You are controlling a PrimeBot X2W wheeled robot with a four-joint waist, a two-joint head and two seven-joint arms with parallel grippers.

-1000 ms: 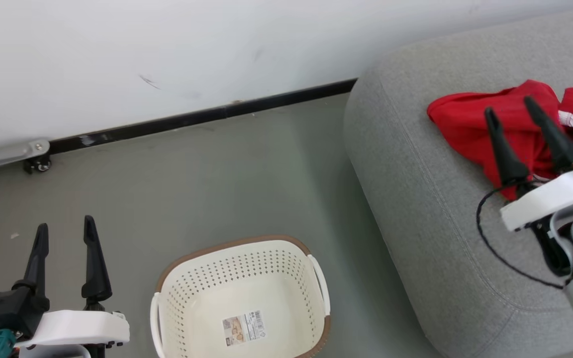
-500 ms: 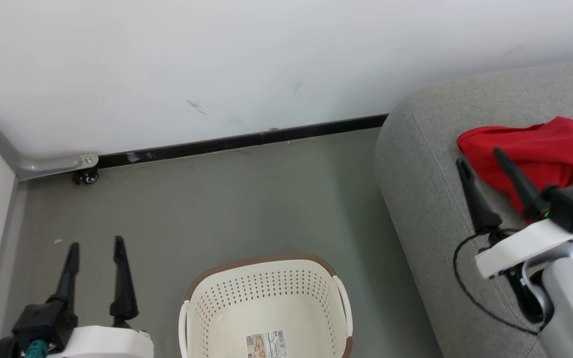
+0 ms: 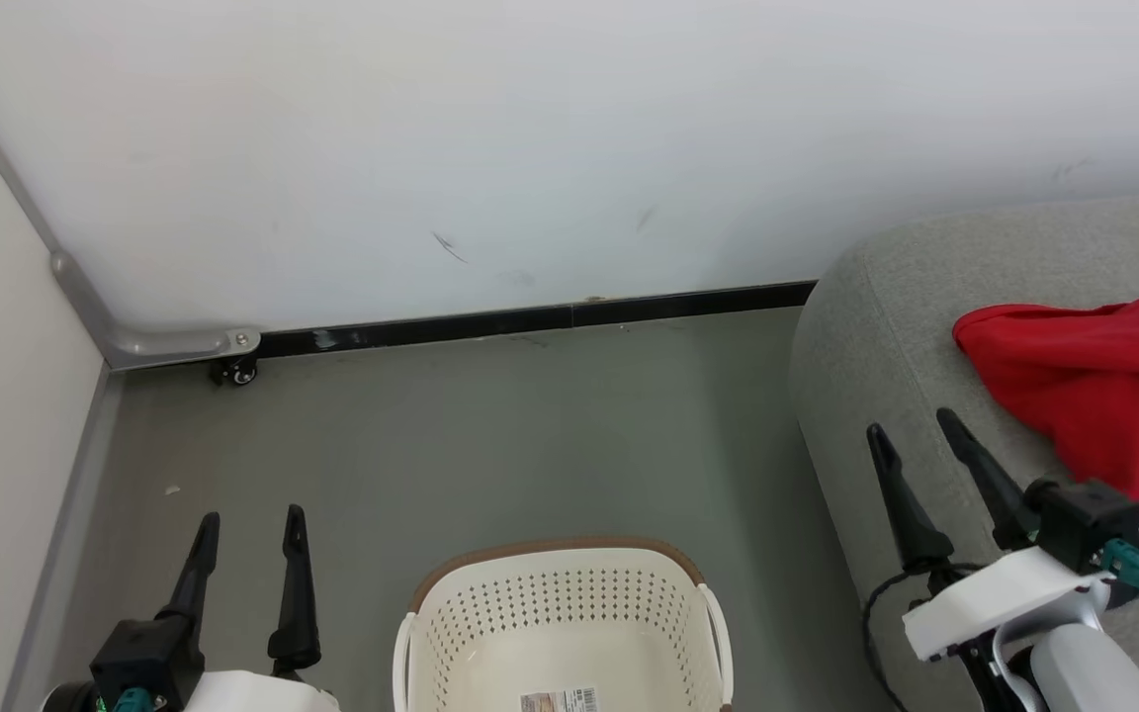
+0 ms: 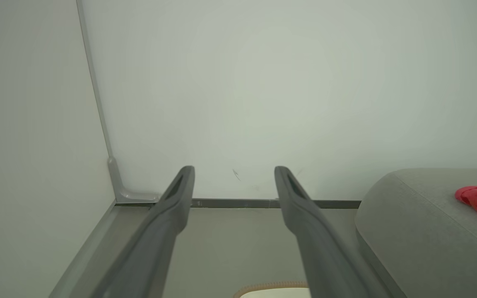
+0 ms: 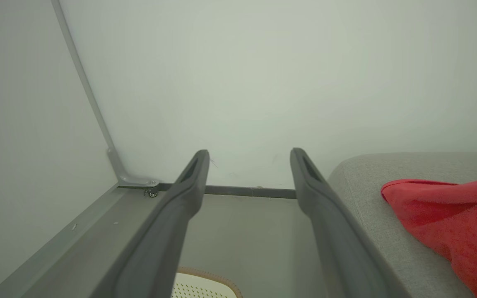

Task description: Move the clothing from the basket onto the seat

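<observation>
One clothing (image 3: 1094,381) heap lay on one seat (image 3: 886,326), one basket (image 3: 560,633) on the floor (image 3: 490,425). The left gripper (image 3: 253,514) and right gripper (image 3: 908,420) gaped wide, empty.

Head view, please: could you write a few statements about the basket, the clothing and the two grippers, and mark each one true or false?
1. The basket holds red clothing. False: the part of its inside that shows is bare apart from a sticker.
2. The clothing lies on the grey seat. True.
3. The right gripper is shut on the clothing. False: its fingers stand apart with nothing between them.
4. The left gripper is open over the floor. True.
5. The basket stands on the seat. False: it stands on the floor beside the seat.
</observation>
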